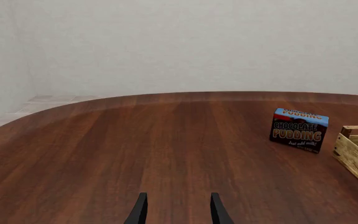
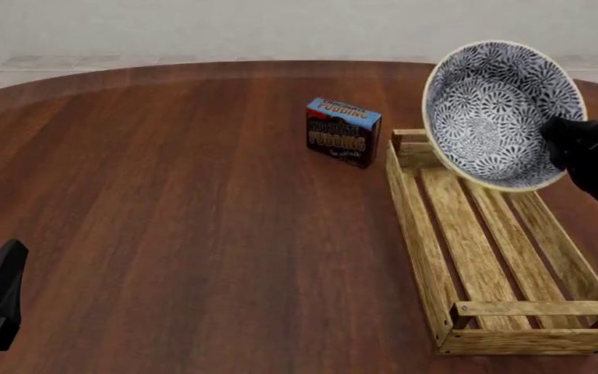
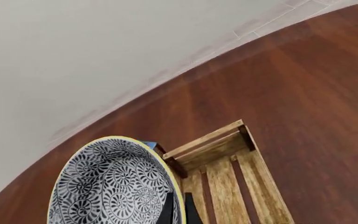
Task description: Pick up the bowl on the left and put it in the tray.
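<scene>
Bowl (image 2: 501, 113), tilted and pinched at its rim by the right gripper (image 2: 561, 139), hangs above the far end of the tray (image 2: 423, 234), whose long axis runs toward the arms.

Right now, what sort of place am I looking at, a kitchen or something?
Probably a computer-rendered test room rather than a real kitchen: a bare round wooden table, plain pale walls, and only a patterned bowl, a wooden tray and a pudding box.

A round dark wooden table (image 2: 174, 195) carries a pudding box (image 2: 342, 131) standing toward the far middle and a long wooden tray (image 2: 491, 257) at the right.
</scene>
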`<state>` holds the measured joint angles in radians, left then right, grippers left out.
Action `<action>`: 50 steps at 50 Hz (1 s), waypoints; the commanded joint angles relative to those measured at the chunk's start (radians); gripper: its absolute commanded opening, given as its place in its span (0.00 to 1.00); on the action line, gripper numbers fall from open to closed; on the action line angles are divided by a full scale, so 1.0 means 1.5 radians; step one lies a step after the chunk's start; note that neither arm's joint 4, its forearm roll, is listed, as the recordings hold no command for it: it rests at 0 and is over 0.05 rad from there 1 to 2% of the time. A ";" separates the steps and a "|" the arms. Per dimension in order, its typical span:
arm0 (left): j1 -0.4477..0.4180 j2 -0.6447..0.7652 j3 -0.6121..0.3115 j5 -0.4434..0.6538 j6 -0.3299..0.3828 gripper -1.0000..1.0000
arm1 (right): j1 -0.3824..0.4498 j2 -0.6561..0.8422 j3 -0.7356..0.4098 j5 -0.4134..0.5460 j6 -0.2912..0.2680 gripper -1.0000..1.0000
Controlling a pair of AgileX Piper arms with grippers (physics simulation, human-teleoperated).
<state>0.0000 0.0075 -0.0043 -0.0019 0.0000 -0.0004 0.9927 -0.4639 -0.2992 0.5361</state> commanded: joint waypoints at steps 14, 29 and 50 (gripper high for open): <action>0.000 0.000 0.000 0.000 0.000 1.00 | -0.043 0.060 -0.008 -0.019 0.012 0.00; 0.000 0.000 0.000 0.000 0.000 1.00 | -0.034 0.100 -0.010 -0.023 0.017 0.00; 0.000 0.000 0.000 0.000 0.000 1.00 | -0.048 0.132 -0.014 -0.026 0.010 0.00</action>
<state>0.0000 0.0075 -0.0043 -0.0019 0.0000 -0.0590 1.1650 -0.4727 -0.3350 0.5497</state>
